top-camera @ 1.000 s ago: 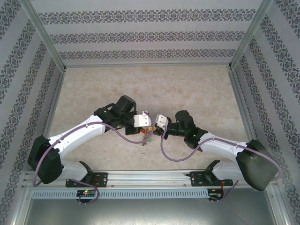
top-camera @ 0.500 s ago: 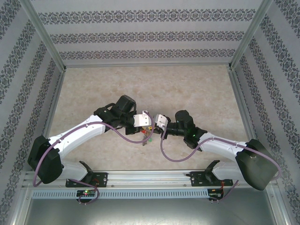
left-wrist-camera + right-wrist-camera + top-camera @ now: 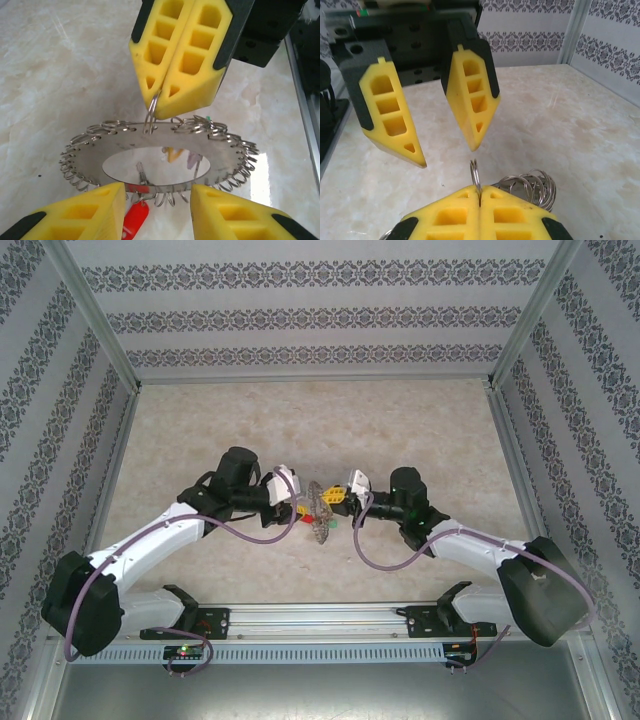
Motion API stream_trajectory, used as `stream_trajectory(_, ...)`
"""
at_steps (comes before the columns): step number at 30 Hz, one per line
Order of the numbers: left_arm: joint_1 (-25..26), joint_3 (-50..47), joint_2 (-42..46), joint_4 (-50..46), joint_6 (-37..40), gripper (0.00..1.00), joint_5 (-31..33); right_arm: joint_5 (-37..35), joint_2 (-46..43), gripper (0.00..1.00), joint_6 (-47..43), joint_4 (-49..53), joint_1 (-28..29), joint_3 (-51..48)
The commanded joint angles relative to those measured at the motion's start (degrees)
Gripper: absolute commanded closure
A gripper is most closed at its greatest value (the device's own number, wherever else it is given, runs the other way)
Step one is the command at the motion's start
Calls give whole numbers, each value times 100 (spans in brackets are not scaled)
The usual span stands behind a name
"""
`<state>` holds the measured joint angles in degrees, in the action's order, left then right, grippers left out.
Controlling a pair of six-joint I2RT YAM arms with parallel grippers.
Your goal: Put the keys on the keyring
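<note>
Keyring point(image 3: 225, 157) sat at centre of table point(image 3: 200, 430), right gripper point(image 3: 161, 102) clenched on a small link at its 12 o'clock rim in left wrist view, left gripper point(image 3: 156, 207) stood parted, empty, at 6 o'clock, red-tagged key point(image 3: 134, 220) beneath.

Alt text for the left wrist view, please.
The right tool pinches a small silvery link on the far rim of the grey keyring, above a marbled table. The left tool stands open at the near rim, a red key tag showing between its fingers.
</note>
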<state>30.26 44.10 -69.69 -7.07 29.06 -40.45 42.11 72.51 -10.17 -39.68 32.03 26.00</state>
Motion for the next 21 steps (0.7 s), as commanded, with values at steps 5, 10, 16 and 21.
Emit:
stream_trajectory(5, -117, -309, 46, 1982, -1111, 65, -645, 758, 205, 100, 1012, -1457, -178, -91)
stream_trajectory(10, -116, -457, 53, 2597, -1536, 67, -753, 764, 330, 100, 1459, -1995, -278, -77)
stream_trajectory(16, -108, -627, 158, 2684, -1520, 67, -596, 869, 509, 100, 1837, -2375, -347, 19)
stream_trajectory(21, -104, -669, 151, 2869, -1591, 67, -577, 850, 536, 100, 1892, -2409, -347, 50)
